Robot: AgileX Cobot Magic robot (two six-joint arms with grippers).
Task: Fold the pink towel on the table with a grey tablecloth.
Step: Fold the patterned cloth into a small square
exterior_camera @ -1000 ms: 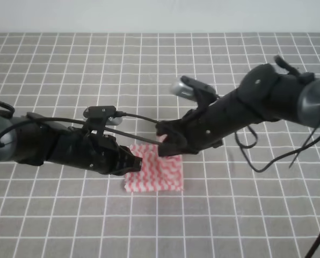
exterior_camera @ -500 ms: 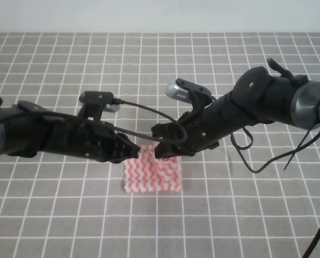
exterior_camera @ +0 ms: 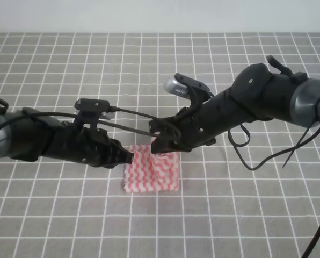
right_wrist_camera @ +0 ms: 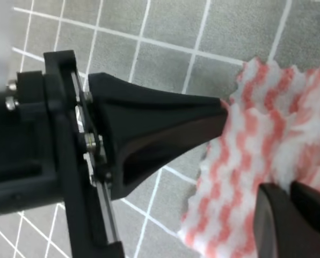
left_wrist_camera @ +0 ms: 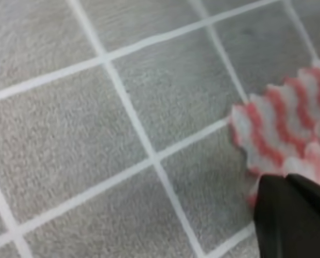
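Note:
The pink towel [exterior_camera: 152,173] lies on the grey tablecloth [exterior_camera: 230,215], a small bunched square with wavy stripes. My left gripper [exterior_camera: 128,157] is at the towel's far left corner. In the left wrist view its dark fingertips [left_wrist_camera: 294,215] sit closed on the zigzag edge of the towel [left_wrist_camera: 283,123]. My right gripper [exterior_camera: 160,145] is at the towel's far edge. In the right wrist view its fingertips [right_wrist_camera: 294,220] are pressed together on the towel [right_wrist_camera: 262,140]. There the left gripper's wedge-shaped finger [right_wrist_camera: 160,129] touches the corner.
The grey gridded cloth [left_wrist_camera: 95,134] runs on in all directions around the towel. Black cables [exterior_camera: 256,156] hang from the right arm over the table. A cable [exterior_camera: 133,113] loops between the two arms. A pale wall [exterior_camera: 160,16] bounds the far edge.
The left gripper moved from on top of the towel's left side to its far left corner. The right gripper shifted slightly left and up. The far edge rose, then settled lower.

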